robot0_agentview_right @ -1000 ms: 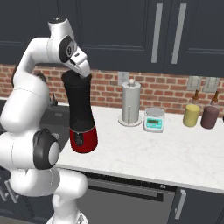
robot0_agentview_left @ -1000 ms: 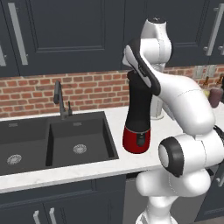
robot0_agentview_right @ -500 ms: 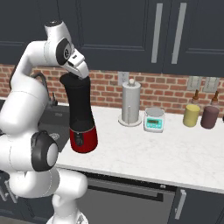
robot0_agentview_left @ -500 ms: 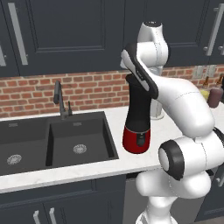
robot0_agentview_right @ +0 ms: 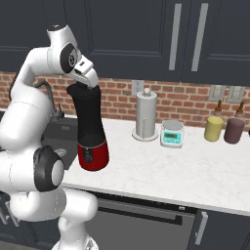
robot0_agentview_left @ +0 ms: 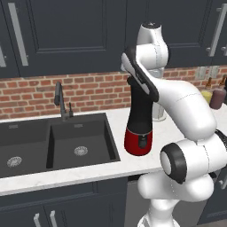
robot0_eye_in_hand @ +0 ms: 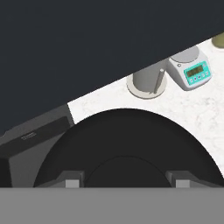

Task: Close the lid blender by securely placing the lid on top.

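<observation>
The white arm (robot0_agentview_right: 29,117) curls over the table (robot0_agentview_right: 195,171) and brings its hand down onto the top of the blender (robot0_agentview_right: 91,132), which stands upright near the table's front edge, just beside the sink (robot0_agentview_left: 53,142), its red base on the marble and its black jar rising under the hand. In the hand view the pincer (robot0_eye_in_hand: 124,180) looks straight down on a wide black disc, the lid (robot0_eye_in_hand: 127,144), with a raised round centre between the two grey finger tips; the tips stand apart to either side of that centre, but I cannot tell whether they are clamped on the knob or clear of it. From the base views the lid appears to sit at the jar's rim, though the hand hides the seam, so whether it is seated flat is uncertain. The main risk, as I judge it, is the tall blender: a sideways push from the hand could tip or slide it toward the sink or off the front edge. A lesser risk is a cocked lid, if pressed off centre. The paper towel holder (robot0_agentview_right: 145,114) and the small scale (robot0_agentview_right: 172,133) stand well apart and seem safe.
</observation>
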### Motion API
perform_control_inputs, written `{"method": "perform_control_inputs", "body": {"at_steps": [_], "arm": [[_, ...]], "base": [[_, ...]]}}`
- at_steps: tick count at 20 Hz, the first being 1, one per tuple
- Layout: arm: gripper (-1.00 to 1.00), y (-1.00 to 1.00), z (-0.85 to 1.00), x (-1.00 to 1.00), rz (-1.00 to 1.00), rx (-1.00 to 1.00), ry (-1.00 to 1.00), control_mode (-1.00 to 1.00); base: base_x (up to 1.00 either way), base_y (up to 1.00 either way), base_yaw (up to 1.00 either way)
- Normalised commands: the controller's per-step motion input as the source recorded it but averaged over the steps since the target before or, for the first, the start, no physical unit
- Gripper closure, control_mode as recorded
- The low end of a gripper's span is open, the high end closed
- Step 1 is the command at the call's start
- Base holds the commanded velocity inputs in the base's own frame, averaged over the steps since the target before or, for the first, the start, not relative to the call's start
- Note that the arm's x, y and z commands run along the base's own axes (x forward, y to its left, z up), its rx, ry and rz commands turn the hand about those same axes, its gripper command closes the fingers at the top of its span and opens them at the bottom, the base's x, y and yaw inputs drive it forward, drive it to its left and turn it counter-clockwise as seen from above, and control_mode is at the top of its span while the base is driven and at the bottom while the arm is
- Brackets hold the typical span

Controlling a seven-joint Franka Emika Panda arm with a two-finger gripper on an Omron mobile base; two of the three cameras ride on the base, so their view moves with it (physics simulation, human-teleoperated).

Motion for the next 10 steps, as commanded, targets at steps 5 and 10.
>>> {"method": "perform_control_inputs", "body": {"at_steps": [5, 10], "arm": [[1.0, 0.03, 0.0, 0.01, 0.0, -0.06, 0.0, -1.0], [1.0, -0.18, 0.0, 0.0, 0.0, -0.02, 0.0, -1.0]], "base": [[0.0, 0.0, 0.0], [0.0, 0.0, 0.0]]}}
